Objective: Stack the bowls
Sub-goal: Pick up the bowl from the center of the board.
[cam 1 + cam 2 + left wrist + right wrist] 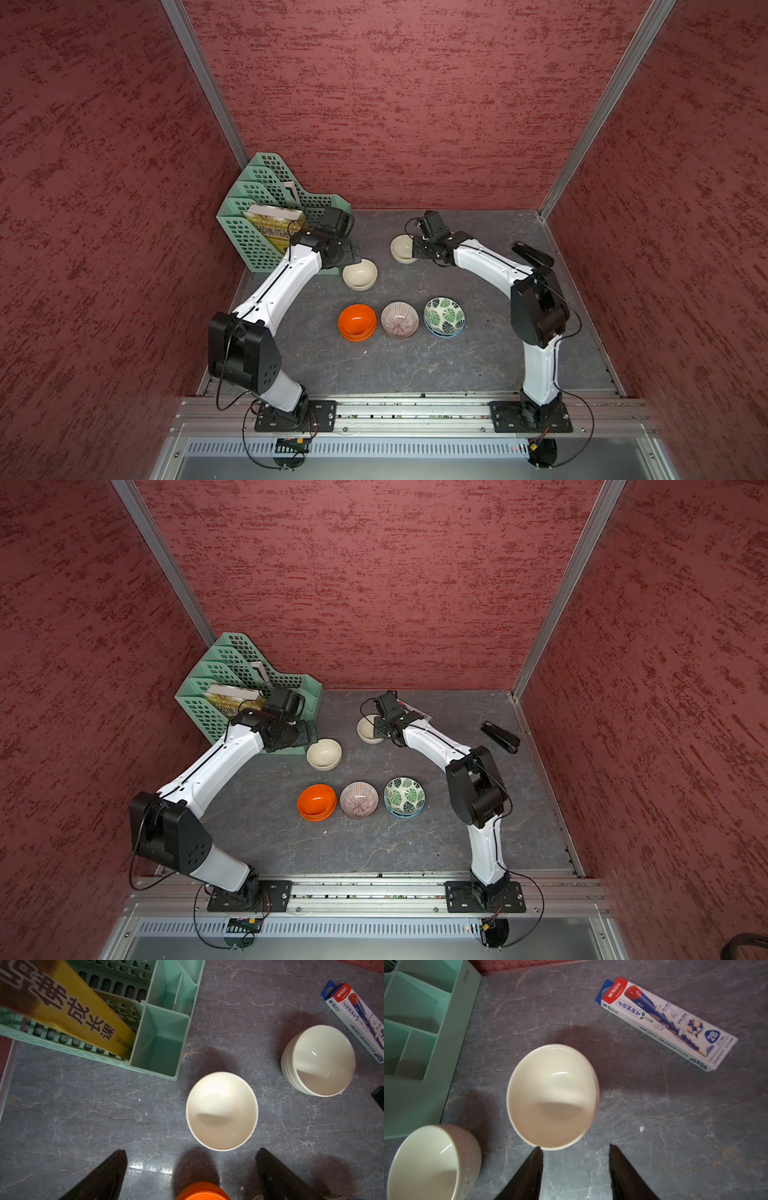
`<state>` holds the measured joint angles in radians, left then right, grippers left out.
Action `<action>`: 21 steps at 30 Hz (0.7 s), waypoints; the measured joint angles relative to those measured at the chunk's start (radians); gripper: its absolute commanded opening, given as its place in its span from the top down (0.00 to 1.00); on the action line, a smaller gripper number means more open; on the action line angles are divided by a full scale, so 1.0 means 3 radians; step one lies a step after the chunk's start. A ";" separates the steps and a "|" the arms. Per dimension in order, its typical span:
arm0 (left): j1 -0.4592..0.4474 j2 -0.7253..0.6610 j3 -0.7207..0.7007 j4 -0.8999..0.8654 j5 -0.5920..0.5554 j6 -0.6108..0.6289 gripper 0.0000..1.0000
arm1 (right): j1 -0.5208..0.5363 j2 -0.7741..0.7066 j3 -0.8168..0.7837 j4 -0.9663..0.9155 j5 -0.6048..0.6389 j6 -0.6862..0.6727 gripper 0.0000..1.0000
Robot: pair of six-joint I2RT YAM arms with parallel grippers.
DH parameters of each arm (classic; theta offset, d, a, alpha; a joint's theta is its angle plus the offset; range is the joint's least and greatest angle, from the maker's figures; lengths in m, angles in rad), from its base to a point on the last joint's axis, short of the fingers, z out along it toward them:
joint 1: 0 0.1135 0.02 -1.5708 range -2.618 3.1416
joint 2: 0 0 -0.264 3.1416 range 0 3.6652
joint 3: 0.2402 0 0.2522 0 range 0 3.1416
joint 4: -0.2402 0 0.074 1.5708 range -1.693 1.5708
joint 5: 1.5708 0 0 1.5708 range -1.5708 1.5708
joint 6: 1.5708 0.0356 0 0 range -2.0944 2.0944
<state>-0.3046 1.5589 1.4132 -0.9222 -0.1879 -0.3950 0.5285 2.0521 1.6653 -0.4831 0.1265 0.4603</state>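
Both top views look steeply down from high in front, covering the whole grey marbled tabletop (374, 365). The wrist cameras face down at close range; both share the two plain cream round bowls (222, 1111) (320, 1061).

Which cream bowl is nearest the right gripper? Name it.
The rear cream bowl, by the pencil box, just off the right gripper; the front cream bowl lies farther.

We are seeing 2 arms (282, 278): white shells (536, 365), black joint housings (245, 357), black cables (219, 386), screwed black base plates (326, 415).

We see a lab robot cell: red textured wall panels (395, 104), aluminium frame posts (203, 79), near mounting rail (415, 409), grey stone-look tabletop (415, 365).
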 measured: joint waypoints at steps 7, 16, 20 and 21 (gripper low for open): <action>-0.0058 0.0000 -0.0032 0.0011 -0.0001 0.0000 0.00 | -0.0107 0.0446 0.0402 -0.0003 0.0033 0.0142 0.46; -0.0067 0.0000 -0.0031 0.0023 -0.0001 0.0000 0.00 | -0.0140 0.0796 0.0773 -0.0060 0.0028 0.0202 0.56; -0.0067 -0.0001 -0.0031 0.0027 -0.0001 0.0001 0.00 | -0.0148 0.0879 0.0791 -0.0092 0.0024 0.0217 0.69; -0.0067 -0.0003 -0.0031 0.0031 -0.0001 0.0003 0.00 | -0.0153 0.0885 0.0791 -0.0100 0.0022 0.0219 0.73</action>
<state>-0.3248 1.5581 1.4040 -0.9131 -0.1883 -0.3943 0.4828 2.3177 1.9026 -0.5133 0.1329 0.5259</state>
